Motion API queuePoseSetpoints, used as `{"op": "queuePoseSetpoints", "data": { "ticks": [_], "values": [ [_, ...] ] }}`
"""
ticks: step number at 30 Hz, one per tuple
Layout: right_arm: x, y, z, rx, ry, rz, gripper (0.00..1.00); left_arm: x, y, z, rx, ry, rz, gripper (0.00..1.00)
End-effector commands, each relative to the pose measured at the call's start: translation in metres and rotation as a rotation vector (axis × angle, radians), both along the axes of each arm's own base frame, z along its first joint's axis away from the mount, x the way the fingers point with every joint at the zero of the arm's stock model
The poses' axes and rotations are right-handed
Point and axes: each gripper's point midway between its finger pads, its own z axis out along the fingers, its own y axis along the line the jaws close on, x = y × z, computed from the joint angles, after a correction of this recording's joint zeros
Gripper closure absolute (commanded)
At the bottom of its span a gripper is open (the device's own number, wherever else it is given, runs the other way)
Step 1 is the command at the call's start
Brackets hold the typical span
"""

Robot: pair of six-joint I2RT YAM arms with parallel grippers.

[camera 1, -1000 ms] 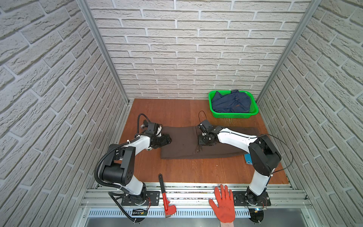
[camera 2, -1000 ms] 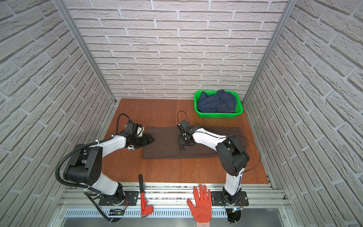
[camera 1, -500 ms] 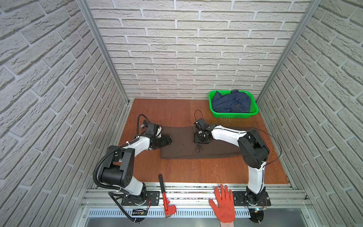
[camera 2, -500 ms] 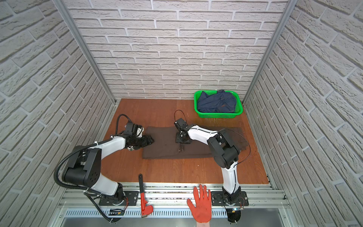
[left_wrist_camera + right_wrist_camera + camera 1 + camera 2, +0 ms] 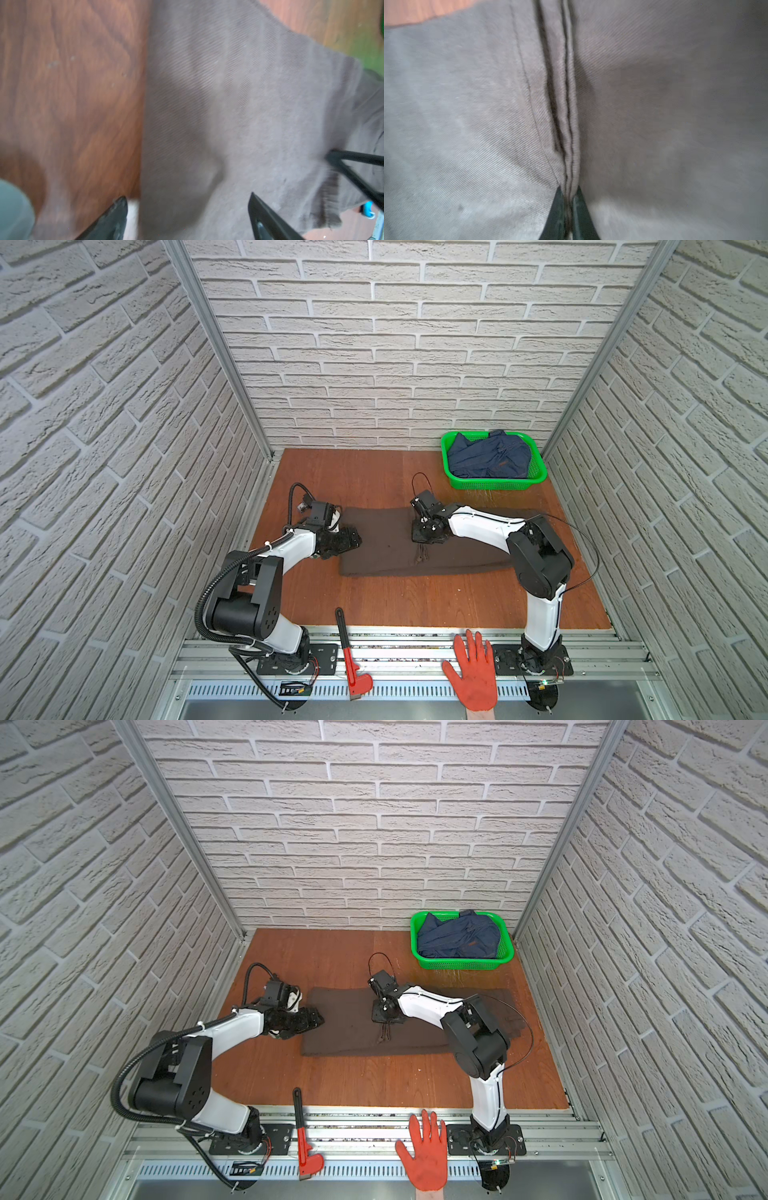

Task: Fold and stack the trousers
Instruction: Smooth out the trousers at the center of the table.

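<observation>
The dark brown trousers [image 5: 382, 551] [image 5: 340, 1031] lie flat across the middle of the wooden table in both top views. My right gripper [image 5: 427, 536] [image 5: 384, 1016] points down onto their middle. In the right wrist view it [image 5: 569, 190] is shut on a raised ridge of trouser fabric [image 5: 564, 104], which is pinched between the two fingers. My left gripper [image 5: 349, 540] [image 5: 311, 1020] sits low at the trousers' left end. The left wrist view shows it [image 5: 187, 200] open, its fingers astride the cloth edge [image 5: 239, 104] with nothing gripped.
A green basket [image 5: 494, 484] at the back right holds a dark blue denim garment [image 5: 490, 456]. On the front rail lie a red pipe wrench [image 5: 351, 659] and an orange-gloved hand [image 5: 473, 672]. Brick walls close in on three sides.
My right gripper has slid left along the trousers and closed, pinching up a ridge of fabric. The left gripper has stayed at the left end, open.
</observation>
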Motion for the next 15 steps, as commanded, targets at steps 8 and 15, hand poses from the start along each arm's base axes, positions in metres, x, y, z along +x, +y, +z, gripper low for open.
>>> {"op": "queuePoseSetpoints", "data": {
  "ticks": [8,15],
  "values": [
    [-0.014,-0.062,0.037,-0.131,-0.057,-0.061,0.94,-0.020,0.008,-0.004,0.030,0.056,-0.007,0.09],
    [-0.017,-0.084,0.011,-0.161,0.001,-0.098,0.95,-0.020,0.005,-0.004,0.011,0.061,-0.016,0.08]
  ]
}}
